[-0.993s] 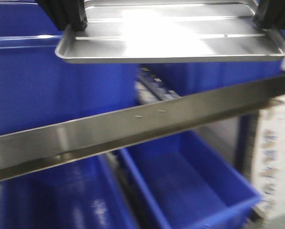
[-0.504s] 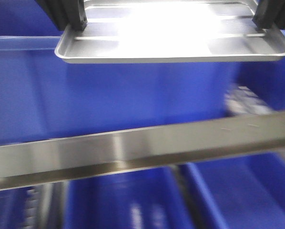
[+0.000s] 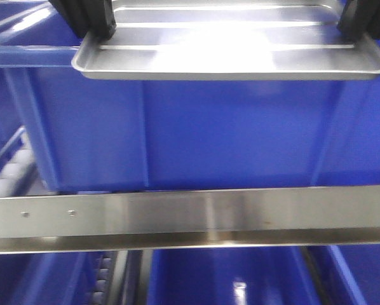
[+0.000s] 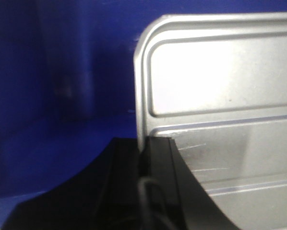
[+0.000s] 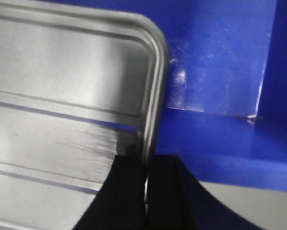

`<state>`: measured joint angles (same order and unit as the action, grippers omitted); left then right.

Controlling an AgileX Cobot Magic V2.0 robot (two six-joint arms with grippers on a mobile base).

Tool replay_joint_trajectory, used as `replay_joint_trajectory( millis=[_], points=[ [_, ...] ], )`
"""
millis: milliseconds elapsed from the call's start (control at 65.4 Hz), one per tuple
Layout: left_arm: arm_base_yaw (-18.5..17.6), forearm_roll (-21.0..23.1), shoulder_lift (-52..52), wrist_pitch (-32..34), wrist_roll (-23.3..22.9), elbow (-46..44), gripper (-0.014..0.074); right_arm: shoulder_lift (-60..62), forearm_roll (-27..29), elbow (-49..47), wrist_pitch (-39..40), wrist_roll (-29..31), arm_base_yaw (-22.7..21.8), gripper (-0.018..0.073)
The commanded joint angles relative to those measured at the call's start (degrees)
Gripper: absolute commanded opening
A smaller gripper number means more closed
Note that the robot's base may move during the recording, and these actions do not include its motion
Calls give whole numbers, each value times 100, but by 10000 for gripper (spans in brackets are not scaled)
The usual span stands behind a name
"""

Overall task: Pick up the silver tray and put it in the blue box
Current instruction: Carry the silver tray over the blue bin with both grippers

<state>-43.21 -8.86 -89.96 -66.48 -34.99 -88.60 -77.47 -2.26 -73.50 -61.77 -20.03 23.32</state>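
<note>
The silver tray (image 3: 234,60) hangs level at the top of the front view, glare on its ridged base. My left gripper (image 3: 91,22) is shut on its left rim and my right gripper (image 3: 361,19) on its right rim. In the left wrist view the black fingers (image 4: 160,163) pinch the rim of the tray (image 4: 220,96). The right wrist view shows the same pinch (image 5: 146,165) on the tray's (image 5: 66,86) other edge. The blue box (image 3: 228,133) stands just behind and below the tray, and its inner walls (image 4: 62,72) (image 5: 215,72) show past both tray ends.
A steel shelf rail (image 3: 190,216) runs level across the front view below the box. More blue crates (image 3: 228,279) sit on the lower level. Conveyor rollers (image 3: 12,168) show at the left beside the box.
The view has swung round: the steel rail went from slanted to level and lower, and the blue box now faces squarely behind the tray. Both grippers keep their hold.
</note>
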Motion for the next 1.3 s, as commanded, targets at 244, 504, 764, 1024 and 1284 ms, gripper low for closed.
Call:
replay_joint_trajectory(
  millis=[244, 504, 764, 1024, 1284],
  points=[
    [-16, -229, 211, -24, 111, -138, -105, 212, -217, -225, 222, 103, -15, 57],
    [-16, -229, 211, -24, 111, -138, -105, 212, -217, -225, 222, 103, -15, 57],
    [-16, -229, 211, -24, 111, -138, -105, 212, -217, -225, 222, 103, -15, 57],
    [-16, -229, 211, -24, 111, -138, -105, 212, -217, -225, 222, 103, -15, 57],
    [-16, -152, 211, 92, 111, -138, -105, 212, -217, -225, 335, 103, -15, 57]
  ],
)
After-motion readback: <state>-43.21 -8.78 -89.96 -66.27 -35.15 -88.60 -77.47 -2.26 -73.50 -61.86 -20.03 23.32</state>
